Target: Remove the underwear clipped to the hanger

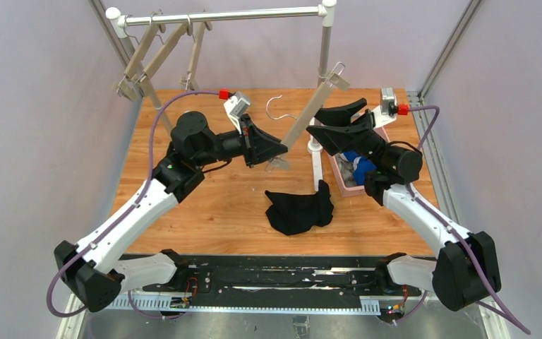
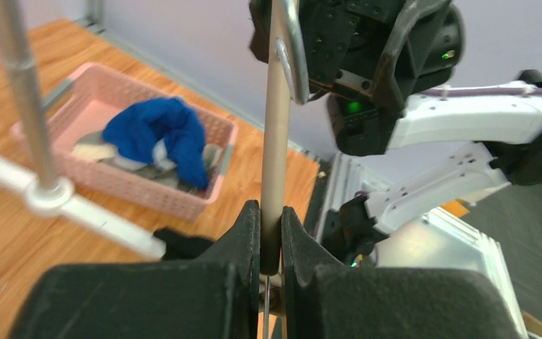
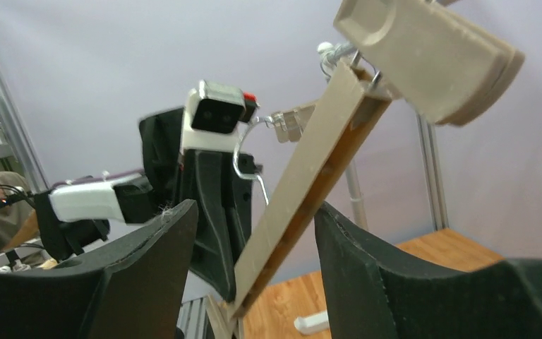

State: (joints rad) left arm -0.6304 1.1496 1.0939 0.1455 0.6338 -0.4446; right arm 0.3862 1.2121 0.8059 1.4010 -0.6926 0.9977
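On the counter (image 1: 233,205), between the arms, the black briefs (image 1: 300,210) lay crumpled, free of the hanger (image 2: 276,141). The blue briefs (image 2: 159,134) sat in the pink basket (image 2: 183,201). The left tool (image 2: 268,212) was clamped on the hanger's bar. The right tool (image 3: 254,212) stood open around it, gripping nothing. The cloth looked light and limp, best pinched at a raised fold.

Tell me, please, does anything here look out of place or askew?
Yes: the black briefs lie crumpled on the table, outside the pink basket holding the blue pair. The hanger slants steeply, pinched in the left gripper.
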